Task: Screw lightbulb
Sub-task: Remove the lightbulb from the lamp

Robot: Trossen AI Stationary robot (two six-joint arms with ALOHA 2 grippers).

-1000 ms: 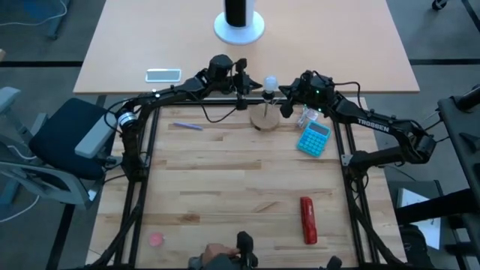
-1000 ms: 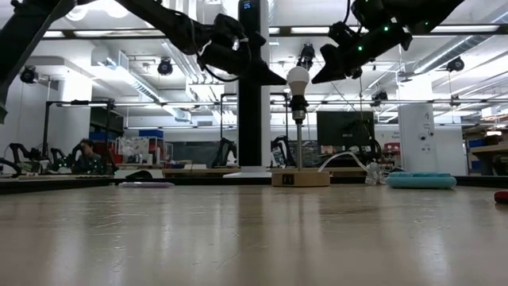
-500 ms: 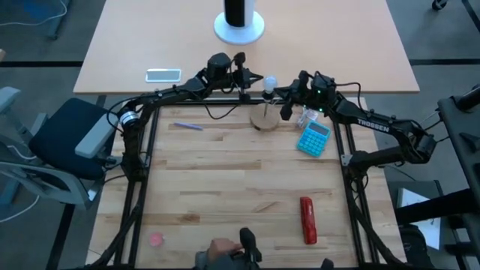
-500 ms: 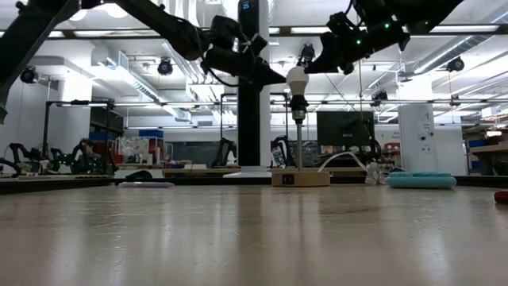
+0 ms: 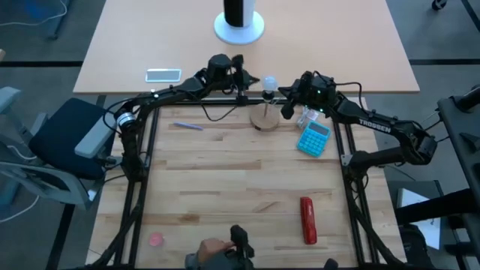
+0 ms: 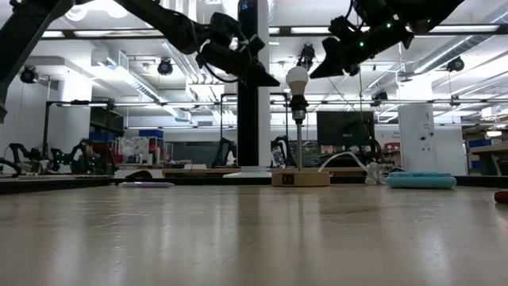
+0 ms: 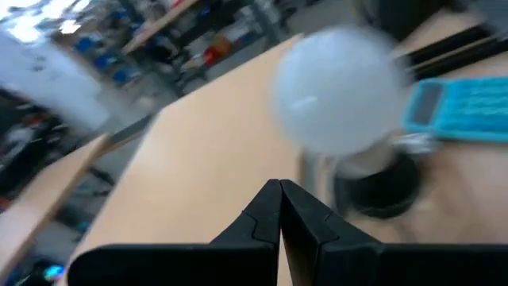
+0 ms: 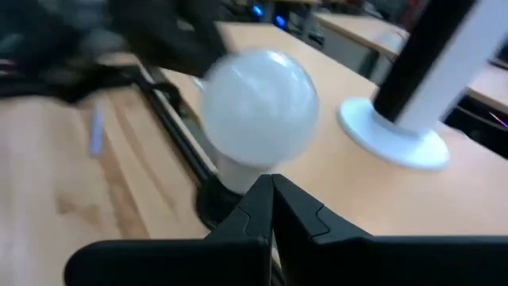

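Both my grippers flank the lightbulb (image 6: 298, 79) atop its post, holding nothing.
Left gripper (image 7: 279, 191) and right gripper (image 8: 271, 184) are pinched closed just beside it; the wrist views blur the socket.

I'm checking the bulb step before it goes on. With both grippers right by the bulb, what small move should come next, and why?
Probably open the right gripper and ease it around the lightbulb. The bulb sits on top of the thin post on the wooden disc, held by neither arm. Both the right and the left gripper are shut beside it, so neither can turn it yet.
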